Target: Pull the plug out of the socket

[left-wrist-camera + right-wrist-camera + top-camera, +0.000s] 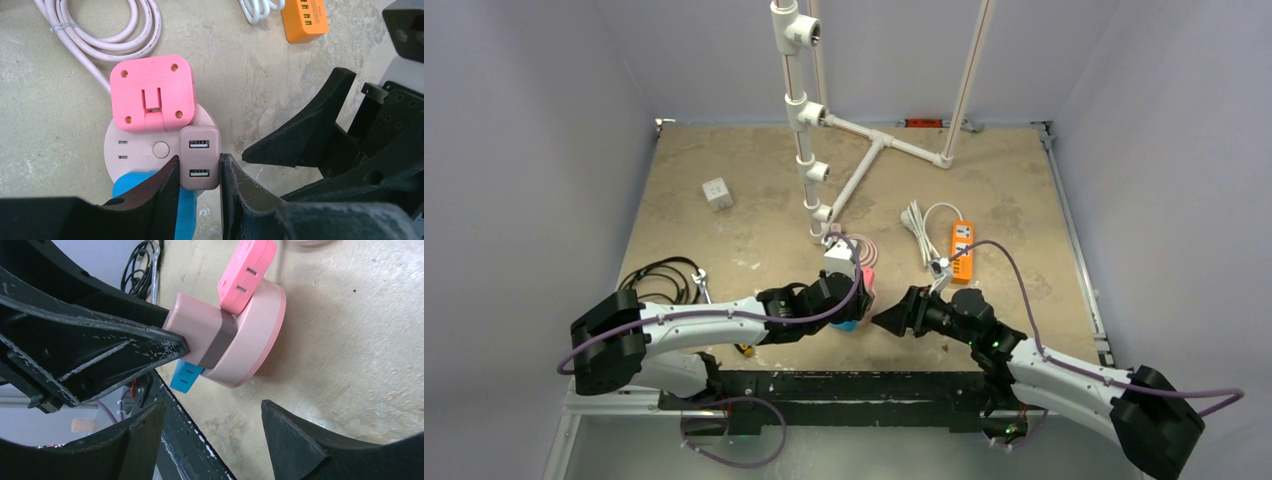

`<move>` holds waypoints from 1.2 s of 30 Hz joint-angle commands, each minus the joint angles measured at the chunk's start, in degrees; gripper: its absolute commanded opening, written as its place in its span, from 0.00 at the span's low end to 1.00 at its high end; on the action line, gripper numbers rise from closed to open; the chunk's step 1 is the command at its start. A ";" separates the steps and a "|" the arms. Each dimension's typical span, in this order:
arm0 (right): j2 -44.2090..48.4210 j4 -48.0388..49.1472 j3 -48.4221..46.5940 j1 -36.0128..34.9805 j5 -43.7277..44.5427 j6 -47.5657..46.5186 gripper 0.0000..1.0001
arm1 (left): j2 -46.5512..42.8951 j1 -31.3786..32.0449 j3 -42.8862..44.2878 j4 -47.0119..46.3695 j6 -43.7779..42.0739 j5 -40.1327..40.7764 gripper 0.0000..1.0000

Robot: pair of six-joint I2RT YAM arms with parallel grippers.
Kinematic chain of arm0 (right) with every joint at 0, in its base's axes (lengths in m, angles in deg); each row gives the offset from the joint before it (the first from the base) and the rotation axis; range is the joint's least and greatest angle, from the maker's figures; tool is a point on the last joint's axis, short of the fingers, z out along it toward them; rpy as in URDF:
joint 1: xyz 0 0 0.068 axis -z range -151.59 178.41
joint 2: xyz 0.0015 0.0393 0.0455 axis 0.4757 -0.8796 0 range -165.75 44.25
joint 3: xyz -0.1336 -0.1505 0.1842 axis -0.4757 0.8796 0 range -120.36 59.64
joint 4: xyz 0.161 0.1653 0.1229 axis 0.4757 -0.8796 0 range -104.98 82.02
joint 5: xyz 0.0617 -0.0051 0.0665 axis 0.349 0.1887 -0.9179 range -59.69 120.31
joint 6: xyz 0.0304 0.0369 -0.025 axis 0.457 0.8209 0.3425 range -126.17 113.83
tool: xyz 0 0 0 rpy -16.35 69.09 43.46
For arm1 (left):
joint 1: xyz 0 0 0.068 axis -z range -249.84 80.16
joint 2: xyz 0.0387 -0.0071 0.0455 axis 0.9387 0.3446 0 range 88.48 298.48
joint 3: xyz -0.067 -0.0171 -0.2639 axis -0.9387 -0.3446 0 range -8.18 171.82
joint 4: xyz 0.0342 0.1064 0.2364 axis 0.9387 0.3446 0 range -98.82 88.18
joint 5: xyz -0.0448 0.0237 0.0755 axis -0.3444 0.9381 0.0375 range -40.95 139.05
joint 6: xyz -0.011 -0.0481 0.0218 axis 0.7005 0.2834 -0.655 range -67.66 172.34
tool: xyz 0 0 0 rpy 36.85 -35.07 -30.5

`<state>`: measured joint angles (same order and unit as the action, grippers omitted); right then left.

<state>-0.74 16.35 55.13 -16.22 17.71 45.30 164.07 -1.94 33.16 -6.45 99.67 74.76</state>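
Note:
A round pale-pink socket hub (135, 150) lies on the table with three things plugged in: a bright pink plug (152, 92), a blue plug (127, 187) and a dusty-pink USB charger plug (200, 145). My left gripper (199, 161) is shut on the charger plug, one finger on each side. In the right wrist view the charger (197, 332) sits against the hub's face (255, 345). My right gripper (212, 407) is open and empty, just right of the hub and near the table's front edge. In the top view the left gripper (844, 295) and right gripper (889, 318) face each other.
The hub's pink cord (100, 30) is coiled behind it. An orange power strip (962, 250) with a white cable (919, 220) lies to the back right. A white PVC pipe frame (804, 130) stands behind. A white adapter cube (717, 193) and black cables (659, 275) lie at left.

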 commanded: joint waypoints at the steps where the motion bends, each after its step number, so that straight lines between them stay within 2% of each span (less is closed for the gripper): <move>1: -1.63 6.03 1.12 -1.35 1.33 1.26 0.73 | -1.71 -0.75 -0.24 -5.54 1.16 0.83 0.00; 13: -10.52 16.54 1.19 -3.84 4.36 4.54 0.64 | -1.25 -1.01 -0.82 -6.32 2.16 -0.29 0.00; 36: -21.68 25.86 -0.03 -6.61 10.56 8.28 0.51 | -0.88 -1.01 -0.91 -7.37 2.70 -1.41 0.00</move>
<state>-21.77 37.66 56.35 -22.34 25.93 52.22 164.07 -2.69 32.17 -8.78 101.29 73.43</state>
